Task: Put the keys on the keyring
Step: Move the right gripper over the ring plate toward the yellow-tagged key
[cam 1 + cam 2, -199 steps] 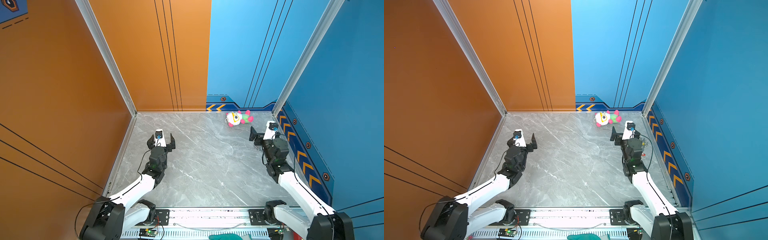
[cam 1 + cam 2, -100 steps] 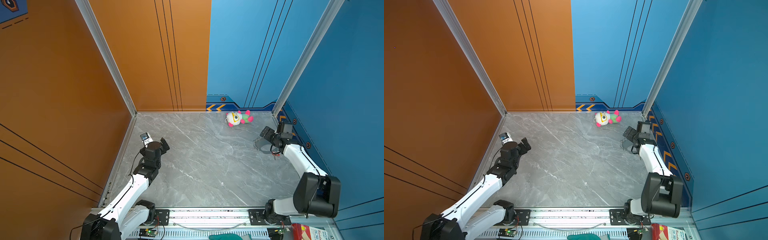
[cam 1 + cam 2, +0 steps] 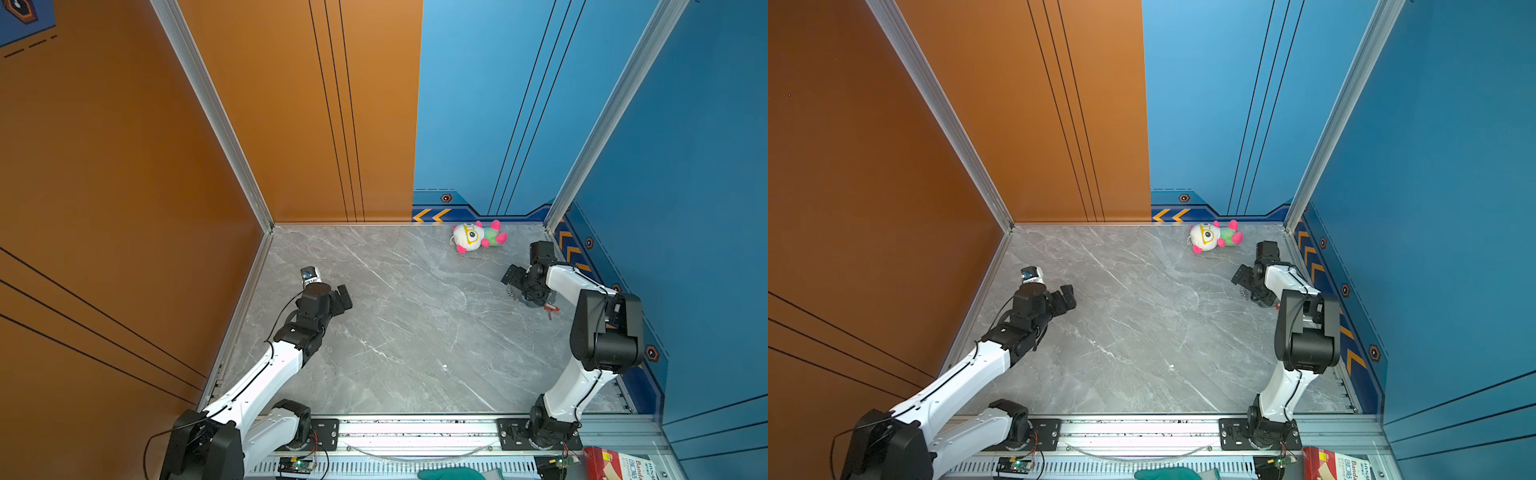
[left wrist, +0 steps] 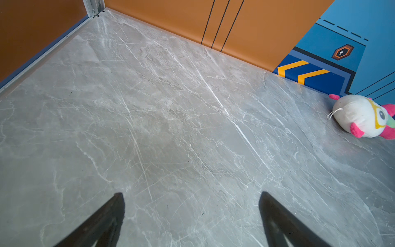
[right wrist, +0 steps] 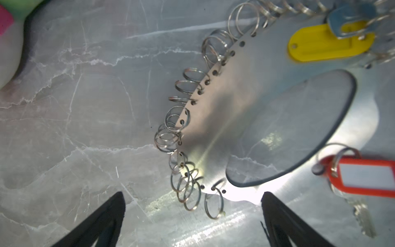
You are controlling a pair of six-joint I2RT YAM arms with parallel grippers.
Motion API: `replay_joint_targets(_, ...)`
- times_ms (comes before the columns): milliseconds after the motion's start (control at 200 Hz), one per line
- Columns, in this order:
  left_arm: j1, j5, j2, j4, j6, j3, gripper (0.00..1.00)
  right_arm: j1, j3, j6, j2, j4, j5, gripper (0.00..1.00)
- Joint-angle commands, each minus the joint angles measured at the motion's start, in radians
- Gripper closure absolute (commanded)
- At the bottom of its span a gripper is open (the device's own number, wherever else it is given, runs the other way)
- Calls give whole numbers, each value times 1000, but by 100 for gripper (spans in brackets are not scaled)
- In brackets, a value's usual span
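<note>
One yellow key (image 5: 329,46) and one red key (image 5: 363,177) made two in all. There was one keyring (image 5: 224,119) at the far right; its small wire rings (image 5: 192,83) overlapped too much to count. One plush toy (image 3: 478,237) lay far right. There were two grippers, the left gripper (image 4: 191,194) and the right gripper (image 5: 192,193). One red box (image 3: 619,463) sat near right.

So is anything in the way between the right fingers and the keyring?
Nothing I can see. The open right fingers hang just above the keyring, with nothing between them. The plush toy lies off to the side.
</note>
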Motion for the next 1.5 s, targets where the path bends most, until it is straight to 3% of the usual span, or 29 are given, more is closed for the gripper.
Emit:
replay_joint_targets(0, -9, 23, 8, -16, 21, 4, 2, 11, 54, -27, 46, -55, -19, 0)
replay_joint_targets(395, -23, 14, -4, -19, 23, 1, 2, 24, 116, -30, 138, -95, -19, 0)
replay_joint_targets(686, -25, -5, -18, -33, 22, -2, 2, 109, 134, -41, 177, -113, -60, 0)
replay_joint_targets(1106, -25, -32, -46, -61, 7, -13, 2, 412, 162, 33, 190, -118, -68, 0)
replay_joint_targets(1497, -22, -59, -120, -95, -10, -57, 2, 731, 303, 101, 239, -156, -84, 0)
